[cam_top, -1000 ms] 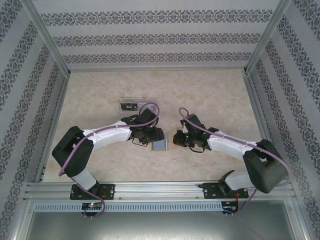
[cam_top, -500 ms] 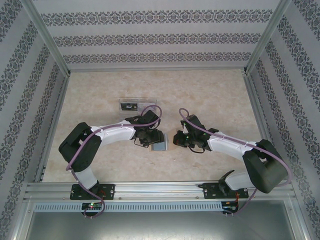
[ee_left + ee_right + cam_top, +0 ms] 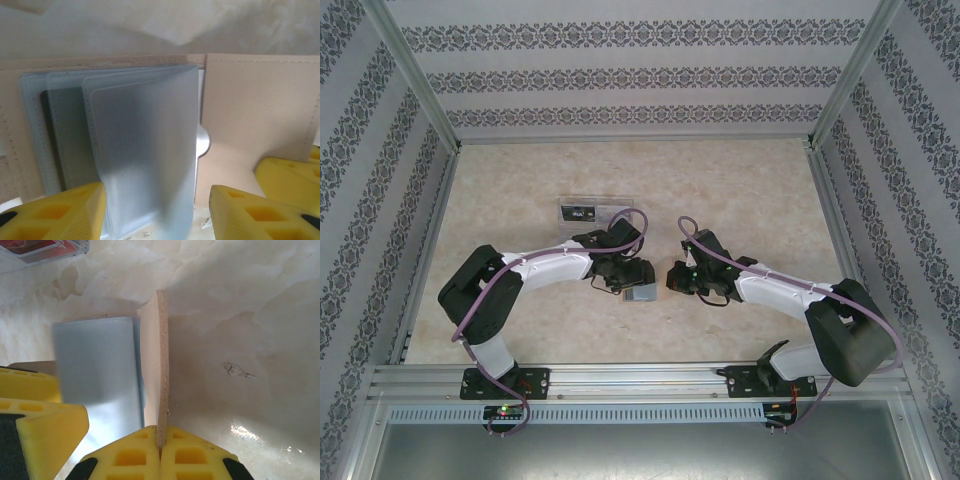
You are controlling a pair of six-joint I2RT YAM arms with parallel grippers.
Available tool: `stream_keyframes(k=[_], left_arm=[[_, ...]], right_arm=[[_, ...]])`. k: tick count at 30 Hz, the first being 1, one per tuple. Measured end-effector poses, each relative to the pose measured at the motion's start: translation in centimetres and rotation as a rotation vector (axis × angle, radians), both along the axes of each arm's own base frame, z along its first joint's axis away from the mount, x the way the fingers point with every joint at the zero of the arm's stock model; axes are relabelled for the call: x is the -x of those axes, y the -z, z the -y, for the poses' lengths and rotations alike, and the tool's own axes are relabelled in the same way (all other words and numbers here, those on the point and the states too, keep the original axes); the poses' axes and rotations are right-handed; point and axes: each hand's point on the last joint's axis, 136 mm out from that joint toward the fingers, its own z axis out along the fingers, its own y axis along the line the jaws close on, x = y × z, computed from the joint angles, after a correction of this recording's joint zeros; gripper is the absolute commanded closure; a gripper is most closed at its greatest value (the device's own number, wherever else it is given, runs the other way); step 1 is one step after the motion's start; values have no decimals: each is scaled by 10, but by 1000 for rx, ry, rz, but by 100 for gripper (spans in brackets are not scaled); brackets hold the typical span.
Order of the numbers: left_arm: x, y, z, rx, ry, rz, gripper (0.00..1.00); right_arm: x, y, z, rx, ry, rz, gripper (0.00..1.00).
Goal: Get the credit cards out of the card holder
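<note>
The tan card holder [image 3: 250, 115] lies open, one flap raised on edge [image 3: 161, 365]. My right gripper [image 3: 161, 432] is shut on that flap's rim. Several pale grey and blue-grey plastic sleeves [image 3: 145, 150] fan out of the holder's left half. My left gripper [image 3: 157, 192] is open, its yellow fingers either side of the front sleeve's lower end, with a gap to the right finger. From above, the left gripper [image 3: 632, 280] is over the holder and the right gripper [image 3: 672, 278] is to its right, with a gap between them. The front sleeve [image 3: 95, 370] lies left of the raised flap.
A clear plastic tray [image 3: 588, 211] with dark and red cards sits just behind the left gripper, and its corner [image 3: 45, 250] shows in the right wrist view. Metal frame rails [image 3: 430, 230] and patterned walls bound the pale marbled table [image 3: 740, 180].
The left arm's elbow has swung inward and its gripper has shifted slightly right and nearer over the grey sleeve. The right arm has stayed still.
</note>
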Motion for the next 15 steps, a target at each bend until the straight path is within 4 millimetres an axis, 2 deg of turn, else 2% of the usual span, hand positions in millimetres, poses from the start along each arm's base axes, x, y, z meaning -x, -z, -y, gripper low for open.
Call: stream_keyframes(k=[10,13,15], left_arm=[[-4,-14,17,55,45,36,38],[-4,-15,19,61,52,37,42],[-4,-17,21,70,60,35,50]], right_arm=[[0,0,0,0,0,0,100],[0,0,0,0,1,0,100],[0,0,0,0,1,0,99]])
